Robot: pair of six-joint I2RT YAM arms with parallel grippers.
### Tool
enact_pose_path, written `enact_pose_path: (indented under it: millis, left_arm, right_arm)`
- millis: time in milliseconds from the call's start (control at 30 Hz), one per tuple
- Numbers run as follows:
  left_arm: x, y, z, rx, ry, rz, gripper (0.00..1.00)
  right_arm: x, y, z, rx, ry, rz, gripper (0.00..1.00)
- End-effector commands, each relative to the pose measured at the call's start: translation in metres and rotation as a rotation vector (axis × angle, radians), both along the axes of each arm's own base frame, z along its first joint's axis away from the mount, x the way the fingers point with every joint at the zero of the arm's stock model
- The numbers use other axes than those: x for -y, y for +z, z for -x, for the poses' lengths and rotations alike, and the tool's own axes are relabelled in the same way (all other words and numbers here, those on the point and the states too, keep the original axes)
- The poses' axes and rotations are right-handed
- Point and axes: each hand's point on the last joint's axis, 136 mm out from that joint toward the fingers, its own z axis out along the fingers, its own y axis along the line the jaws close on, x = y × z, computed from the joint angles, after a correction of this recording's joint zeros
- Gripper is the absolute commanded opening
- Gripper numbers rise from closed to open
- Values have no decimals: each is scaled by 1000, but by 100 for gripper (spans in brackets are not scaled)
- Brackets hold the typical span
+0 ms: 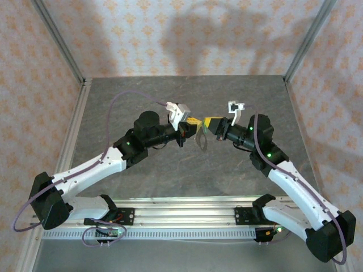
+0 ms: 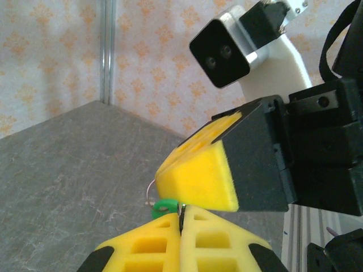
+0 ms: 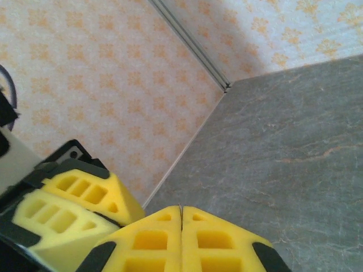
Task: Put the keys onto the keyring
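Observation:
Both grippers meet tip to tip above the middle of the table. My left gripper (image 1: 194, 123) (image 2: 181, 212) is shut on the key's dark blade, and the green head of the key (image 2: 164, 206) sticks out beside its left finger. The keyring (image 1: 202, 141) hangs as a thin loop below the two tips. A thin arc of the keyring (image 2: 150, 190) passes through the green head and runs behind the right gripper's yellow fingers (image 2: 198, 178). My right gripper (image 1: 210, 122) (image 3: 181, 211) is shut, with a thin sliver pinched at its tip. The left gripper's fingers (image 3: 85, 195) sit just to its lower left.
The grey stone-look table (image 1: 142, 90) lies bare around the arms. Patterned walls (image 1: 170, 34) with metal corner posts (image 1: 57, 39) enclose it on three sides. A metal rail (image 1: 181, 218) carries both arm bases at the near edge.

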Motion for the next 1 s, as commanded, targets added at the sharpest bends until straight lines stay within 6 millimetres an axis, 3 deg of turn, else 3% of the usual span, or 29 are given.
enact_pose_path:
  millis: [0,433,700,967]
  left_arm:
    - [3,42,10,93,-35,83,0]
    - [2,42,9,97,-28,82,0]
    - [0,40,10,94,-23,79,0]
    - [0,41,10,96,-25,79,0]
  right_arm:
    - [-2,8,3,27,19,10,0]
    - [8,-1,6,17,-26,30,0]
    - [24,10,13,55,-69,15,0]
    - [21,19,27,96,-8,-6,0]
